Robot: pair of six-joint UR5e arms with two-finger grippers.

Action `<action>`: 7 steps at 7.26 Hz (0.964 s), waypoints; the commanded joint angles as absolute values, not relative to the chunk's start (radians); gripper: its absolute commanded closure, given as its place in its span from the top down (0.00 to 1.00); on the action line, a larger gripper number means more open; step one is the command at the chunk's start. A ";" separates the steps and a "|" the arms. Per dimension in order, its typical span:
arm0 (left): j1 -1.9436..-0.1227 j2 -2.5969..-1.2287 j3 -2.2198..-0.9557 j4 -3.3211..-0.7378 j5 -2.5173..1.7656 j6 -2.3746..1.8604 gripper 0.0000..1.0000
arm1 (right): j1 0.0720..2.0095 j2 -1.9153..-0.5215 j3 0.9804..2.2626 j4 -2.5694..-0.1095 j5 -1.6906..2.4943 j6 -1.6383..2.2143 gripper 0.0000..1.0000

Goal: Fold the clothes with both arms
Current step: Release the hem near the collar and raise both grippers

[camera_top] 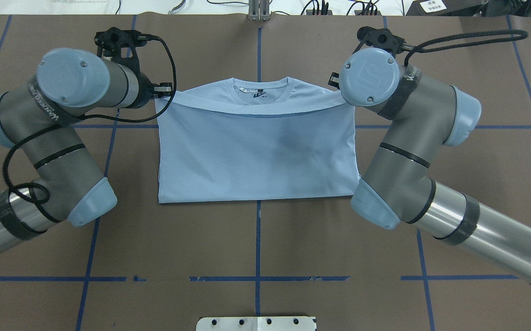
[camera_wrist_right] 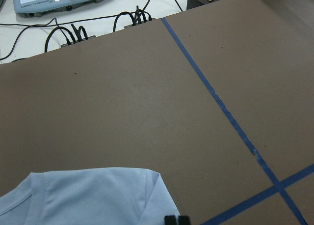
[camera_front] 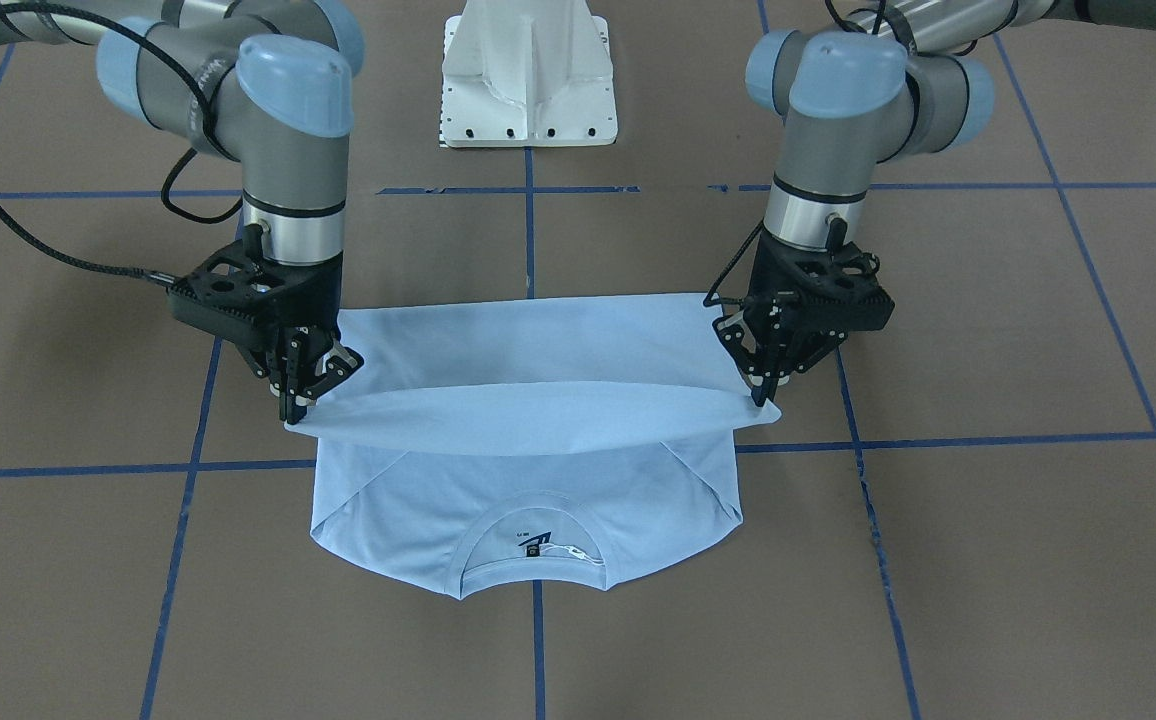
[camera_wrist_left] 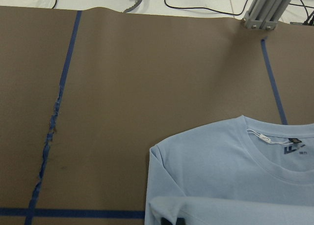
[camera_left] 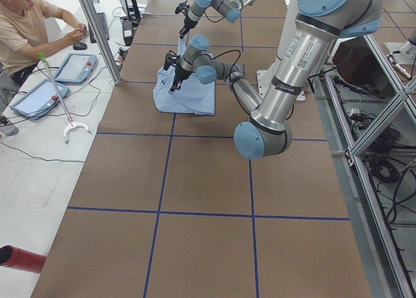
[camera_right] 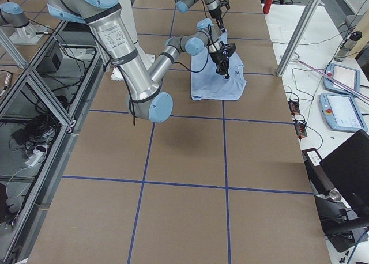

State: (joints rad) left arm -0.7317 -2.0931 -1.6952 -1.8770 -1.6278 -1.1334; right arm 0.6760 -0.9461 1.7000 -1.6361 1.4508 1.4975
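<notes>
**Light blue T-shirt, half-folded, held at two corners**

Item: T-shirt (camera_front: 528,480), thin light blue fabric, short sleeves turned inward along diagonal creases. It lies near the middle of the brown worktop (camera_front: 988,560), in front of the white pedestal base (camera_front: 528,75). The collar points away from the robot, and the dark neck label (camera_front: 535,547) shows inside the neckline.

Condition: the lower part is doubled over the upper part. The free edge runs side to side as one taut band, raised well above the layer beneath. It casts a thin shadow and sits just short of the collar. The fold line nearest the robot lies flat on the worktop.

Left pincer (camera_front: 762,395): jaws closed, pinching one end of the raised edge, fingers pointing down.

Right pincer (camera_front: 296,408): jaws closed, pinching the other end of the raised edge, fingers pointing down. Its wrist view shows the fingertips pressed together.

Left arm (camera_top: 59,151) and right arm (camera_top: 408,151): one on each side of the garment, elbows bent, wrists above the shoulder corners.

Surroundings: blue tape lines (camera_front: 988,438) mark a grid on the worktop.
</notes>
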 commanded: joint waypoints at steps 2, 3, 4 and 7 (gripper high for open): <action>-0.729 -2.204 -1.458 -1.937 -1.624 -1.131 0.00 | 0.678 -0.927 1.499 -1.463 1.450 1.483 0.00; -0.726 -2.210 -1.400 -1.995 -1.624 -1.131 0.00 | 0.678 -0.927 1.464 -1.453 1.450 1.479 0.00; -0.719 -2.210 -1.363 -2.028 -1.621 -1.128 0.00 | 0.677 -0.925 1.454 -1.453 1.451 1.473 0.00; -0.719 -2.207 -1.367 -2.033 -1.621 -1.091 0.00 | 0.672 -0.922 1.454 -1.451 1.453 1.433 0.27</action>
